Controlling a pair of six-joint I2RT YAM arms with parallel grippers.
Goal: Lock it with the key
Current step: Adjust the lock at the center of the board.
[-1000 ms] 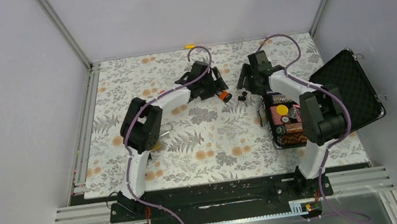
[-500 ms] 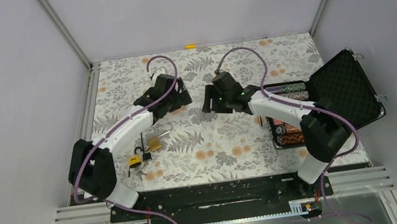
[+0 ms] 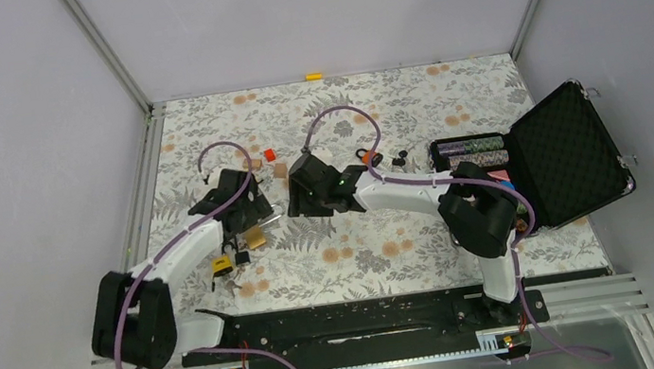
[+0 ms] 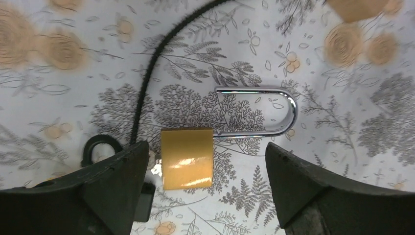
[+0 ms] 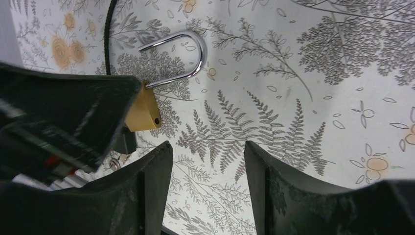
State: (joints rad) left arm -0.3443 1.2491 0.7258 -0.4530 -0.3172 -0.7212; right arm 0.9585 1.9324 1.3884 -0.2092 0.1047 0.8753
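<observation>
This is looking like a robotics lab, not a home. Plain pale panels (image 3: 310,15) are walling in the floral cloth (image 3: 359,237) on three sides, and aluminium posts (image 3: 102,47) are standing at its far corners. Along the cloth's near edge a black rail (image 3: 360,318) is carrying the left arm (image 3: 175,252) and the right arm (image 3: 401,192), both reaching over the cloth with purple cables (image 3: 339,109) looping off them. At the cloth's right edge a foam-lined case (image 3: 567,153) is lying open.
</observation>
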